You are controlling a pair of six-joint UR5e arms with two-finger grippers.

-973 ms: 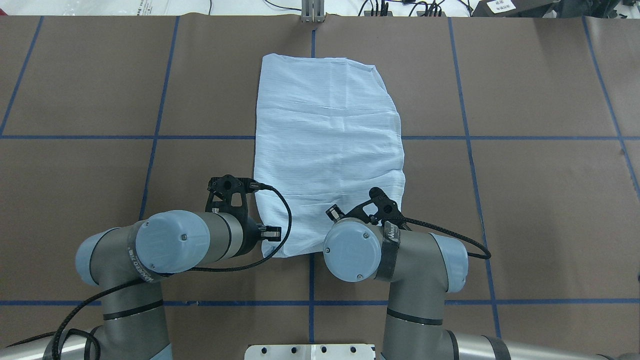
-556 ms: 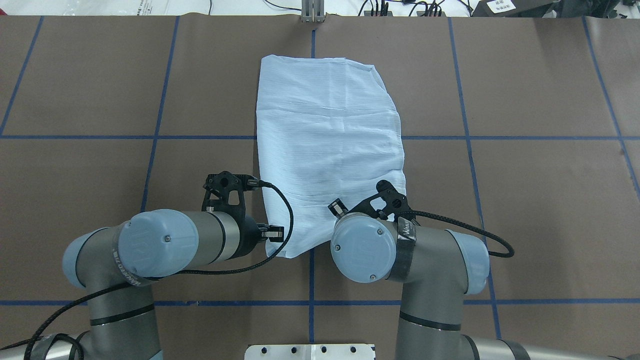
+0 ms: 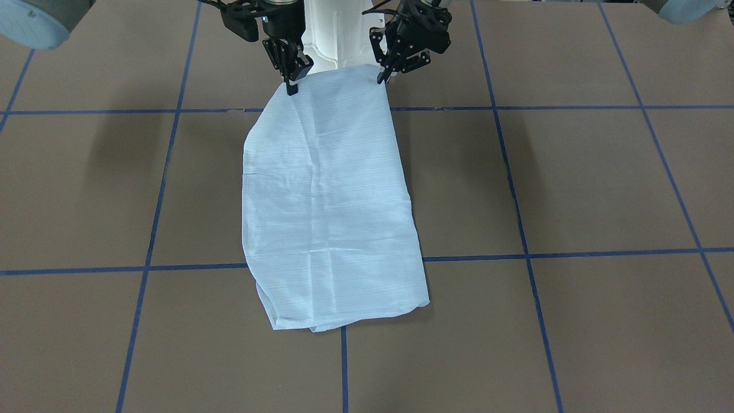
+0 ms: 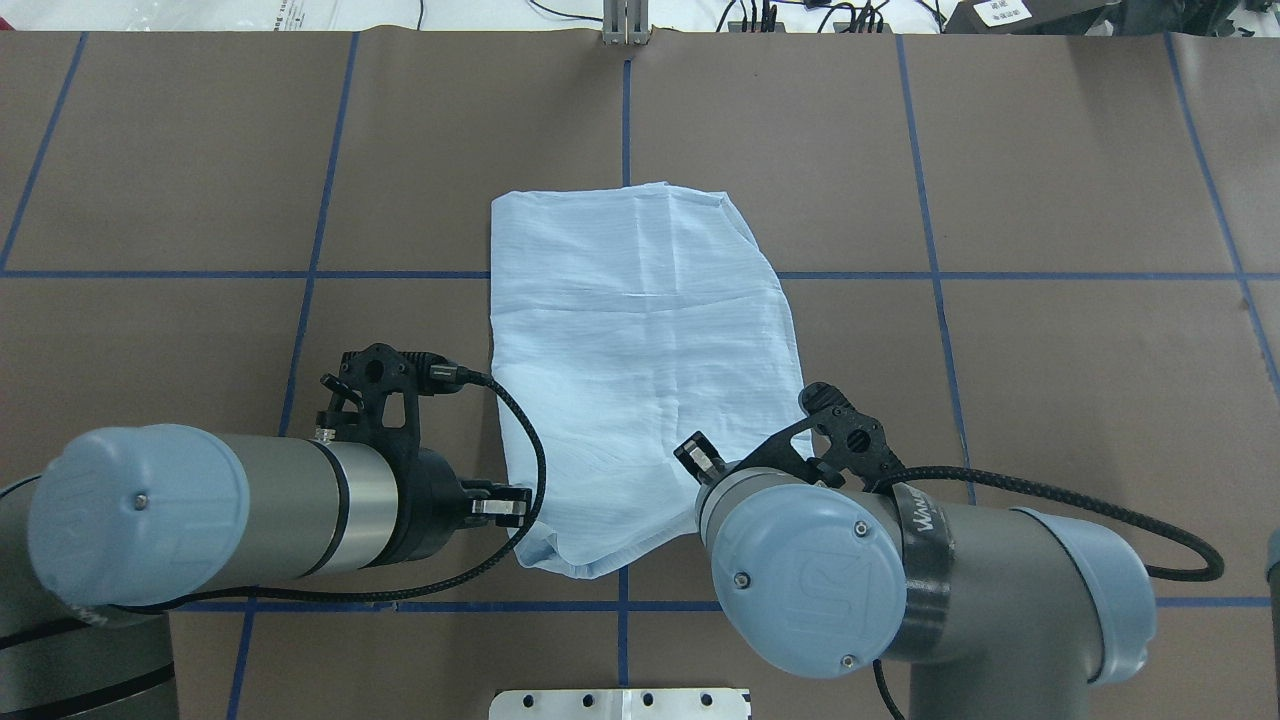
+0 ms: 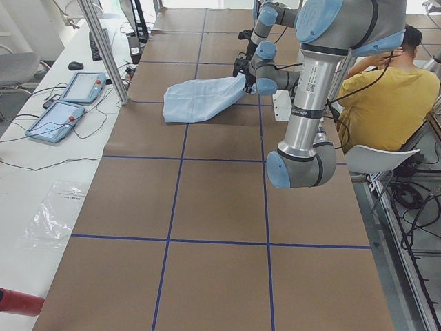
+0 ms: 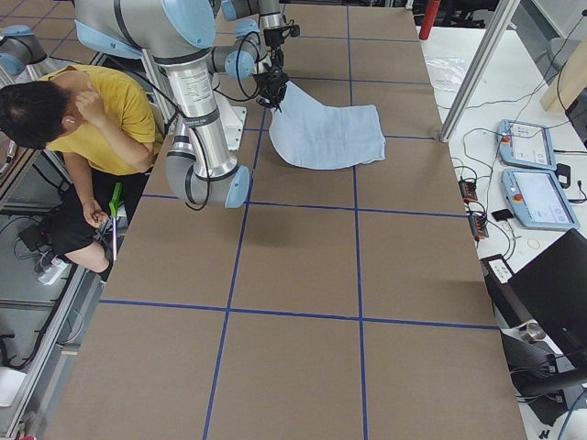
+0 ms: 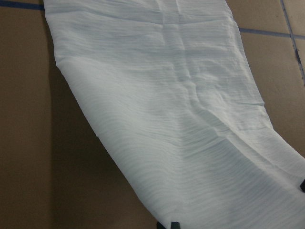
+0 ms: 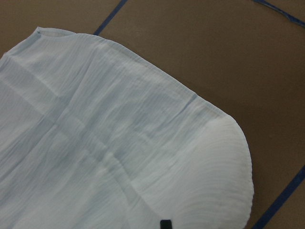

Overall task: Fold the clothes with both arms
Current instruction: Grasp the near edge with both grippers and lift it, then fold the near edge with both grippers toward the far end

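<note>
Pale blue striped cloth lay stretched along the middle of the brown paper-covered bench [image 3: 573, 183] while two robot arms held its robot-side edge aloft. Seen from the operators' side, the right hand [image 3: 291, 85] had its fingers pressed together on the cloth's corner at 11 o'clock. The left hand [image 3: 382, 76] pinched the corner at 1 o'clock in like manner. Between them the edge hung raised above the bench. From there the fabric sloped down and rested flat toward 6 o'clock, its far end lying just across a blue tape line [image 3: 573, 254]. Creases crossed the cloth from side to side. Both wrist cameras looked down a smooth run of cloth with brown bench beside it. A person in a yellow T-shirt [image 5: 386, 100] sat behind the robot, at 2 o'clock in the left-end view.
</note>
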